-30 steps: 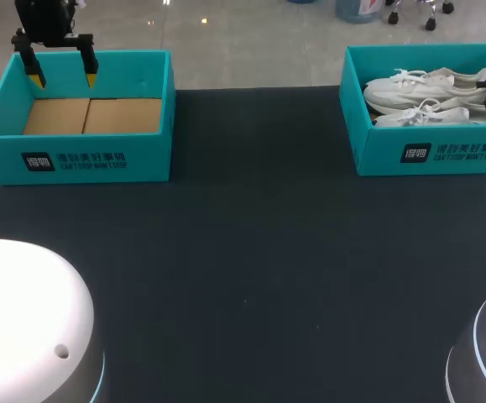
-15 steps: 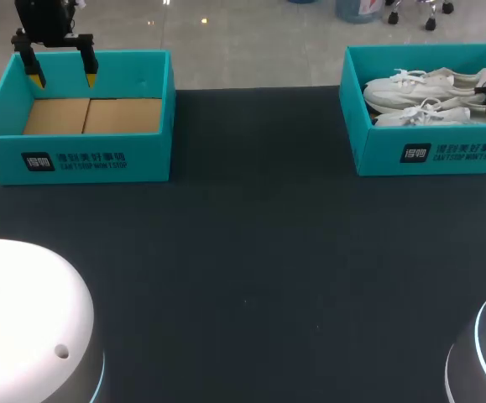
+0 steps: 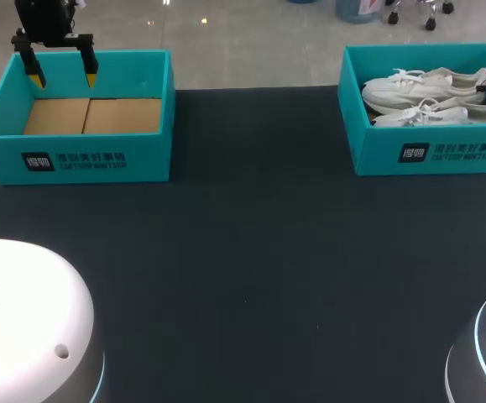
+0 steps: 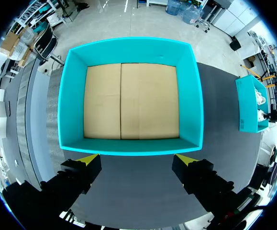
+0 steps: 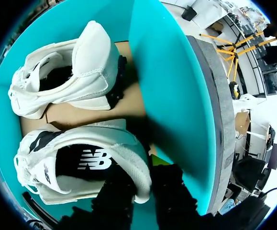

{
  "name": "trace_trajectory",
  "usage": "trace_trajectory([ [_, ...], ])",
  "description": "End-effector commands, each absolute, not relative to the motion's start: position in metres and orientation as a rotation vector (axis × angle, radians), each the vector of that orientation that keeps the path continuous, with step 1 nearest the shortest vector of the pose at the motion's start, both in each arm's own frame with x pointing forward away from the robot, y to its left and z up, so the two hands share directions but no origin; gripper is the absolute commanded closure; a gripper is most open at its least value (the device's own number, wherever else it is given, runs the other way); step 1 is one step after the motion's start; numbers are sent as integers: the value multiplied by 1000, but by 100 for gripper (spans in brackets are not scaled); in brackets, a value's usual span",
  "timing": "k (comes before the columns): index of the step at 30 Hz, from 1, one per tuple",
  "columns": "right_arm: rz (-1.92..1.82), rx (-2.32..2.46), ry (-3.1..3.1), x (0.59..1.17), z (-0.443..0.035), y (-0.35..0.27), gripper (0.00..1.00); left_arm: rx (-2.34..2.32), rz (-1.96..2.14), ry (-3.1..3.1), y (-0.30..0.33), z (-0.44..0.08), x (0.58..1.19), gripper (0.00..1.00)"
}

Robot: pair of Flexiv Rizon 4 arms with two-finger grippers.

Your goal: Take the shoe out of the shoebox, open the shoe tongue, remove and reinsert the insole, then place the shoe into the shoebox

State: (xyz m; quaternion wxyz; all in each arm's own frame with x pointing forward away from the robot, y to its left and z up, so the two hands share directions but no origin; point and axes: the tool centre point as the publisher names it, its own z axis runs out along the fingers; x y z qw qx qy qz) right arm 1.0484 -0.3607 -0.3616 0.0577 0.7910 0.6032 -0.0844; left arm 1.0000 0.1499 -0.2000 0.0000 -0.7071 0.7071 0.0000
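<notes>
Left end effector (image 3: 60,77): fingers spread, hanging over the rim of the empty left shoebox (image 3: 83,159). Right end effector (image 5: 140,178): pinching the heel of one white shoe (image 5: 76,165). This shoe lies beside the second shoe (image 5: 71,72) inside the right shoebox (image 3: 427,153) on the table (image 3: 251,252).

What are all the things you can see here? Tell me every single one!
Left shoebox: one, teal, back left of the table, only its brown cardboard floor inside.
Right shoebox: one, teal, back right of the table, holds both shoes.
Shoe by the right hand: one, white with a dark inside, in the right shoebox.
Other shoe: one, white, beside it in the same box.
Table: one, dark, under both boxes.
Left hand: one, black with yellow tips, open, over the left shoebox.
Right hand: one, black, down in the right shoebox at a shoe's heel.
</notes>
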Motion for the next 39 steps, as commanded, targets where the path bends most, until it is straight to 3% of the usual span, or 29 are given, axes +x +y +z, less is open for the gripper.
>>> trace_trajectory([
  [1, -268, 2448, 1807, 1049, -347, -360, 100, -2221, 0, 2222, 150, -200, 1000, 0],
  [25, -166, 2378, 1768, 1037, -215, -334, 100, -2221, 0, 2222, 150, -200, 1000, 0],
  [39, -71, 2262, 1906, 1018, -178, -302, 100, -2221, 0, 2222, 150, -200, 1000, 0],
])
